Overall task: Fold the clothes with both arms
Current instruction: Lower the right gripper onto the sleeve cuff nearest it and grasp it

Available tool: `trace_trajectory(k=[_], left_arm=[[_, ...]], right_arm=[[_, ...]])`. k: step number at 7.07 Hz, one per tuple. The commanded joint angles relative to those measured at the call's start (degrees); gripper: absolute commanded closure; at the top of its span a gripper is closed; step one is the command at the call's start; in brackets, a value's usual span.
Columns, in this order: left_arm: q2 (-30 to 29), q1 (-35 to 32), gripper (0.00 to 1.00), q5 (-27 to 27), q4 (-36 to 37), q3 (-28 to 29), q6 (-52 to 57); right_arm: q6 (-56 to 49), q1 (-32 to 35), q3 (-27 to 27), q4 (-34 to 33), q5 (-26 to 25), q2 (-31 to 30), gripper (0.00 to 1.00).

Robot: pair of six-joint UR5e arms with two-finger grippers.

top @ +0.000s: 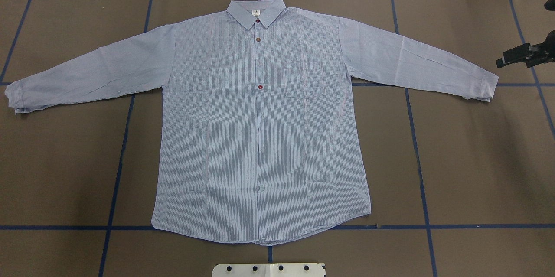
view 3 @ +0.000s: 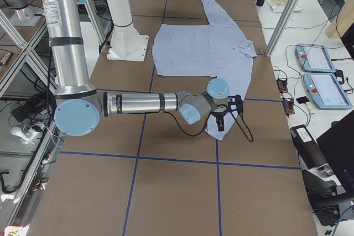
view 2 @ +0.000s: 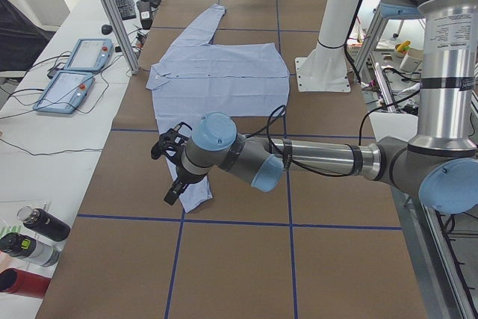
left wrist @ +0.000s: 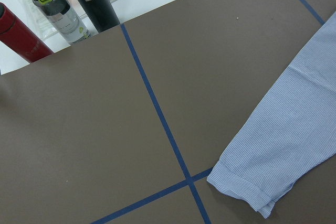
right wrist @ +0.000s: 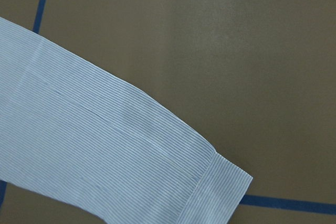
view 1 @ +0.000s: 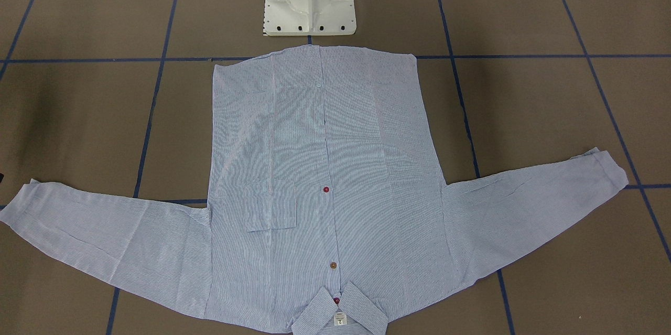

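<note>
The clothes are one light blue striped shirt [top: 260, 129] lying flat and buttoned on the brown table, collar away from the robot's base and both sleeves spread wide [view 1: 325, 167]. My left gripper [view 2: 168, 169] hovers over the left sleeve's cuff [left wrist: 247, 187]; it shows only in the exterior left view, and it is open. My right gripper [top: 503, 61] hangs just beyond the right sleeve's cuff [right wrist: 220, 187], partly cut off by the overhead view's edge, and its jaws are open. The exterior right view shows the right gripper [view 3: 220, 122] above the cuff. Neither wrist view shows fingers.
The white pedestal base [view 1: 309, 4] stands just behind the shirt's hem. Several bottles [left wrist: 52, 9] sit off the table corner near the left arm. Teach pendants [view 2: 75, 72] and metal frame posts [view 3: 287, 9] line the far side. Blue tape lines cross the brown surface.
</note>
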Motion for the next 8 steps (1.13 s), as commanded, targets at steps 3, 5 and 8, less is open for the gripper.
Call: trace_trajectory(k=[3, 5, 8], left_arm=[[0.38, 0.0, 0.0, -0.23, -0.05, -0.37, 0.39], [0.65, 0.0, 0.0, -0.23, -0.05, -0.37, 0.39], [0.65, 0.0, 0.0, -0.23, -0.05, -0.37, 0.39]], right_arm=[[14.03, -6.2, -6.36, 13.39, -5.13, -0.36, 0.19], [14.13, -7.35, -8.83, 16.3, -6.8, -0.63, 0.3], [15.71, -7.62, -8.05, 18.4, -6.63, -2.2, 0.34]])
